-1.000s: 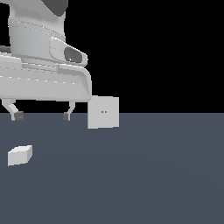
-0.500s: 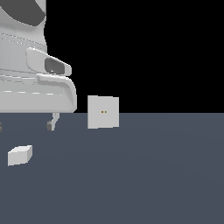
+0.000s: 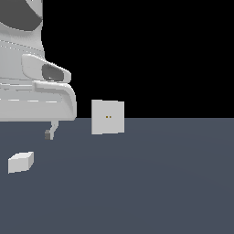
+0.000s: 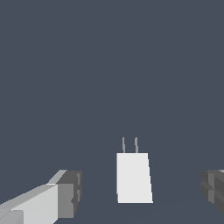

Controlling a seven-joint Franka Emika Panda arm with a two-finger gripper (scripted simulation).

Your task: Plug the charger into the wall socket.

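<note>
The charger [image 3: 20, 162] is a small white block lying on the dark floor at the exterior view's left. In the wrist view the charger [image 4: 133, 177] shows two thin prongs [image 4: 130, 144] sticking out of one end. My gripper [image 4: 141, 189] is open above it, and the block sits between the two fingers without touching either. One finger [image 3: 49, 132] hangs under the arm's white body in the exterior view, above and a little right of the charger. The wall socket [image 3: 108, 117] is an upright white plate with two yellowish dots, standing further right.
The arm's bulky white body [image 3: 32, 91] fills the exterior view's upper left. The dark grey floor [image 3: 151, 183] stretches to the right of the socket and charger.
The arm has swung toward the exterior view's left, over the charger. One finger has left that view's edge and the other has shifted left.
</note>
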